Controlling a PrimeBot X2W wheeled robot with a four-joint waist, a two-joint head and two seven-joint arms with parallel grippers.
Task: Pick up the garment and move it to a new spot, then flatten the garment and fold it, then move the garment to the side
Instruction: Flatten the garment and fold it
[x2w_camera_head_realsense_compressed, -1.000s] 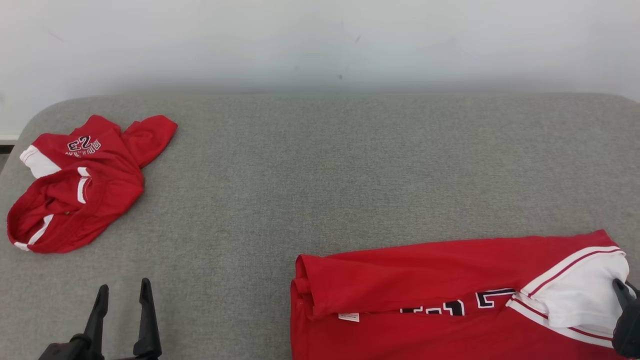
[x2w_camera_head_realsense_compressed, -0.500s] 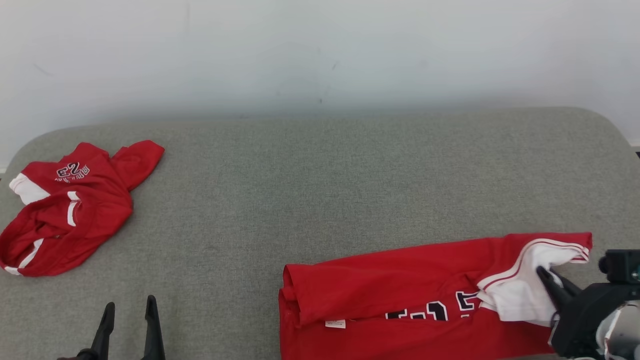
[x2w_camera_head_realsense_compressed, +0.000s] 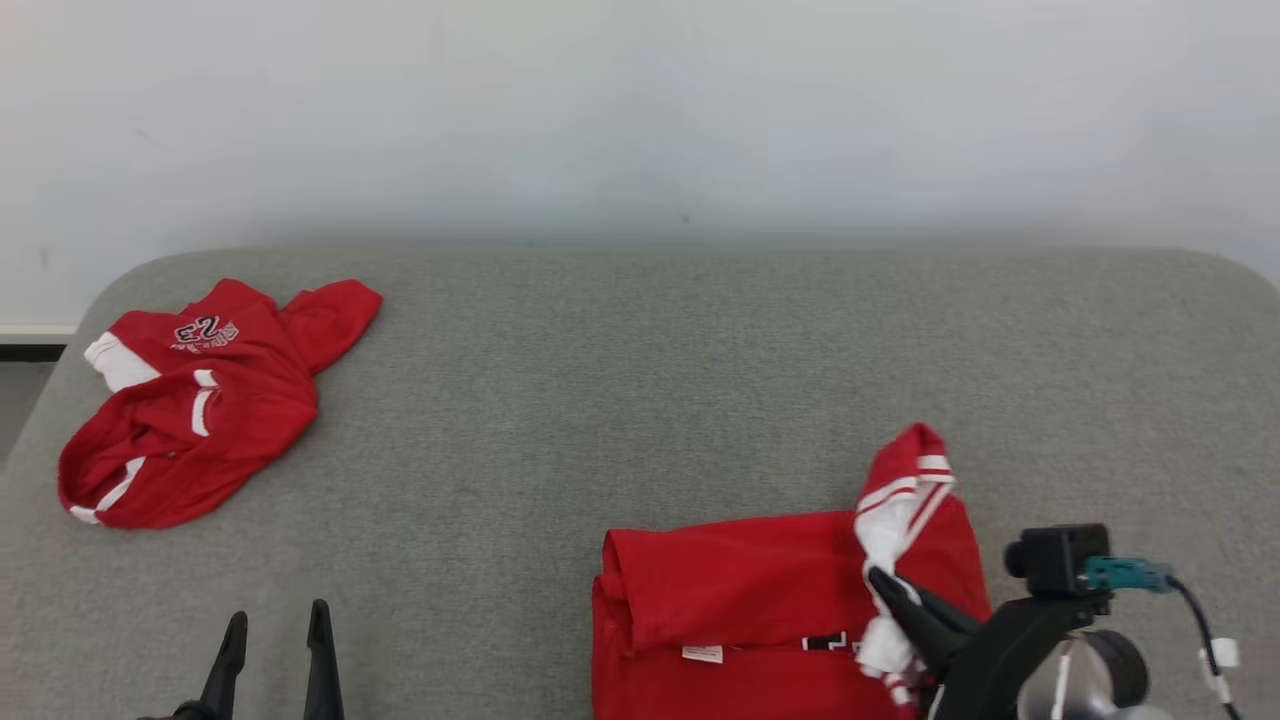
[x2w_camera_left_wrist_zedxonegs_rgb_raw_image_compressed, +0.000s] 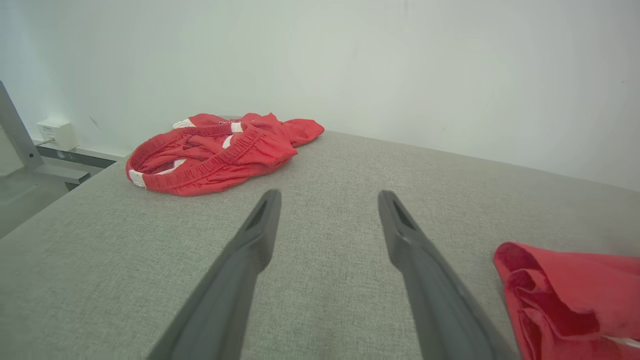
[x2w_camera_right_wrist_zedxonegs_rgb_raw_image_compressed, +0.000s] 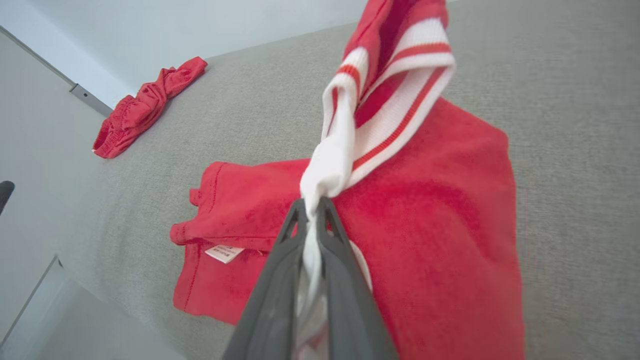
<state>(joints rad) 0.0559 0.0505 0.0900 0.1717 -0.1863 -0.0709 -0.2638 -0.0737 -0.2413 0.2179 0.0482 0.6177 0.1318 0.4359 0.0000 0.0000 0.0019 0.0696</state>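
Where seemingly ribbed trim (x2w_camera_right_wrist_zedxonegs_rgb_raw_image_compressed: 400, 112) bunches, right pincer (x2w_camera_right_wrist_zedxonegs_rgb_raw_image_compressed: 312, 204) clamps.

The garment (x2w_camera_head_realsense_compressed: 740, 585) was soft red knit cloth with ribbed white trim (x2w_camera_right_wrist_zedxonegs_rgb_raw_image_compressed: 400, 60). The table (x2w_camera_head_realsense_compressed: 640, 400) had a coarse, matt grey woven cover. The fingers (x2w_camera_left_wrist_zedxonegs_rgb_raw_image_compressed: 250, 250) of the left gripper (x2w_camera_left_wrist_zedxonegs_rgb_raw_image_compressed: 328, 194) were matt dark plastic. The wall (x2w_camera_head_realsense_compressed: 640, 120) was smooth and matt.
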